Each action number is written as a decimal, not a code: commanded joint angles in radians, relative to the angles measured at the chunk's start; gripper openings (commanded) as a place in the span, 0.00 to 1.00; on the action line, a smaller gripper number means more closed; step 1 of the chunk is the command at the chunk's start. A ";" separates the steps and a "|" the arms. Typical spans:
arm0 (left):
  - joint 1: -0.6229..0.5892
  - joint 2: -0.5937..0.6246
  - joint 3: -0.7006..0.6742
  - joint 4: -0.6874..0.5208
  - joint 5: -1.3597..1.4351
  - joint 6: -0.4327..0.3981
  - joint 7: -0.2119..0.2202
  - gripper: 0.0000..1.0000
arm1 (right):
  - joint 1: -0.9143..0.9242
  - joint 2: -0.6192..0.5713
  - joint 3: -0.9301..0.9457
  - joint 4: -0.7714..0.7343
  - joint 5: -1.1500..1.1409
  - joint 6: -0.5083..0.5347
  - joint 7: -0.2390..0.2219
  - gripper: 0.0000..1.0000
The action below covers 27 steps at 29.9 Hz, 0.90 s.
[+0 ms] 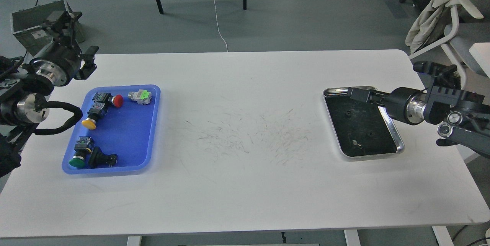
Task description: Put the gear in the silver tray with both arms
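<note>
The silver tray (pixel 399 139) lies on the right side of the white table, with a dark reflective bottom that shows only a few small dark marks. My right gripper (pixel 353 93) reaches in from the right and hovers over the tray's far part. Its dark fingers look like one bar, so I cannot tell its state. The gear is several push-button switches in a blue plastic tray (pixel 130 139) at the left: red (pixel 117 100), yellow (pixel 89 123), green (pixel 77 162), black (pixel 101 158) and a grey-green one (pixel 140 96). My left gripper (pixel 79 38) is open and empty, above the table's far left corner, behind the blue tray.
The white table (pixel 245 131) is scuffed in the middle. A grey-green box (pixel 28 20) stands on the floor behind the left arm. A chair with a draped cloth (pixel 436 12) stands at the far right. Table legs and cables are on the floor beyond.
</note>
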 commanded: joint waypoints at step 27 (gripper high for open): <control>-0.088 -0.273 -0.124 0.212 -0.119 0.002 -0.043 0.97 | -0.422 0.254 0.969 -0.295 1.315 0.324 0.001 0.98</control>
